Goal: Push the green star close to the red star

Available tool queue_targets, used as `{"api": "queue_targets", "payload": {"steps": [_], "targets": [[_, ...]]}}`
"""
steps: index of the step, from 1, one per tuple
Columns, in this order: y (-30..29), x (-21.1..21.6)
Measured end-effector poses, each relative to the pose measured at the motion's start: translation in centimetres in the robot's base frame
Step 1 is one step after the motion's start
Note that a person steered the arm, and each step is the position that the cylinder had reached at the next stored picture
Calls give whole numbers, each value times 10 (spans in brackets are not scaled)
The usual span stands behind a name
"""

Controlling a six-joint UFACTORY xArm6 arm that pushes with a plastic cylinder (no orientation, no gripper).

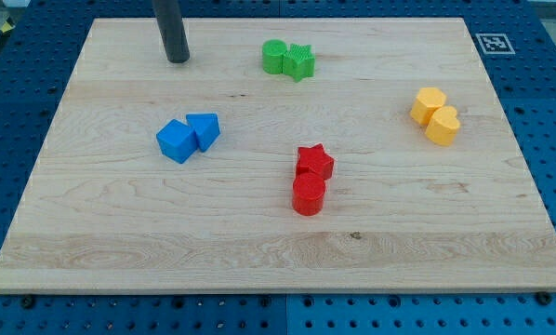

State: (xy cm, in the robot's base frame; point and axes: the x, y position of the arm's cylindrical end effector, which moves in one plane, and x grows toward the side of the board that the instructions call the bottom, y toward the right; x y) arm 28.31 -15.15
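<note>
The green star (299, 62) lies near the view's top centre, touching a green round block (274, 57) on its left. The red star (314, 162) lies at the board's middle, touching a red cylinder (308, 195) just below it. My tip (178, 60) rests on the board near the view's top left, well to the left of the green blocks and apart from every block.
A blue cube (177, 141) and a blue triangular block (205, 130) touch each other at the left of centre. Two yellow blocks (429, 104) (443, 126) touch at the right. The wooden board (120, 251) has a marker tag (493, 42) beyond its top right corner.
</note>
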Motion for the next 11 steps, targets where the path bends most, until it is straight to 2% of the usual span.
{"api": "queue_targets", "payload": {"steps": [1, 2, 3, 4, 5, 7, 10, 11], "targets": [[6, 8], [47, 40], [60, 28], [57, -33], [75, -45], [134, -4], [199, -4], [227, 16]]}}
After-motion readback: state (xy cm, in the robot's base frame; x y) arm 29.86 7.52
